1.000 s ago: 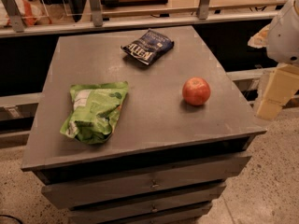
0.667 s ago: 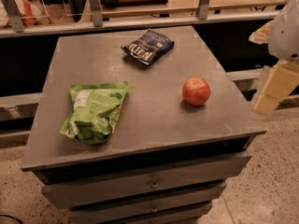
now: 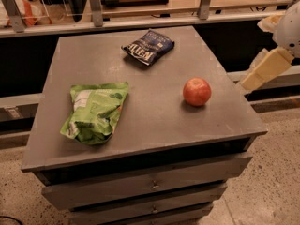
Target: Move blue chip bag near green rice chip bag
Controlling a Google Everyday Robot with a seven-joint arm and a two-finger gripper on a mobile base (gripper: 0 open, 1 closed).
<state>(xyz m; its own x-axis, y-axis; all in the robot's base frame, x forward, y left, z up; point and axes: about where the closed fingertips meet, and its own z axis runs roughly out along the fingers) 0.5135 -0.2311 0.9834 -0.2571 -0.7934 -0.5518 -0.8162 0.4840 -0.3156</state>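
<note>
The blue chip bag (image 3: 148, 46), small, dark navy with white lettering, lies flat at the far middle of the grey cabinet top (image 3: 154, 121). The green rice chip bag (image 3: 95, 111), larger and light green, lies at the near left, well apart from the blue bag. My gripper (image 3: 263, 71), a cream-coloured piece under a white joint, hangs off the cabinet's right edge at the frame's right side. It is apart from both bags and holds nothing that I can see.
A red apple (image 3: 197, 91) stands on the right half of the top, between my gripper and the bags. The cabinet has drawers (image 3: 150, 184) below. A rail with posts (image 3: 140, 20) and a counter run behind. Speckled floor lies to the right.
My gripper has shifted slightly left beside the cabinet's right edge. The bags and the apple have not moved.
</note>
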